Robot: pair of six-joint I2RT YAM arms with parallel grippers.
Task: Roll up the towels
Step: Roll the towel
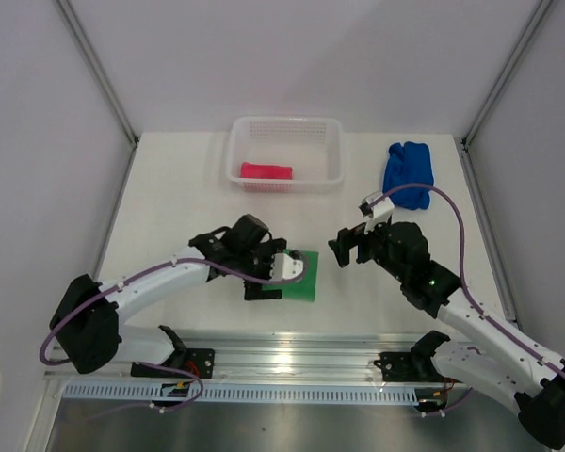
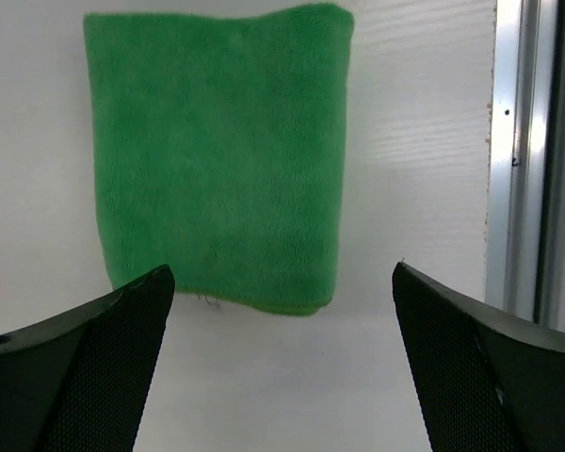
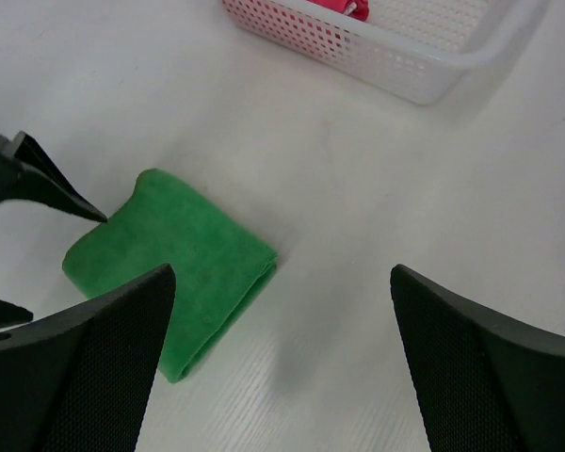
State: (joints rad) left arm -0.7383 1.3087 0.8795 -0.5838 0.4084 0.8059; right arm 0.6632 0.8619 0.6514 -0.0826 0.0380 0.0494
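Roll two of three, by the look of it: the left claw (image 1: 284, 273), spread wide and empty, hangs low over the worktop (image 1: 169, 188). The green towel (image 2: 217, 151) lies just ahead of its tips, folded into a flat, fuzzy rectangle, not yet rolled. The right claw (image 3: 282, 273), equally wide and empty, faces it from the other side. Next comes pinching one short edge and turning it over. The pink towel (image 1: 266, 171) sits rolled in the basket (image 1: 285, 123), well beyond both claws; the blue towel (image 1: 410, 172) lies crumpled beyond the right claw.
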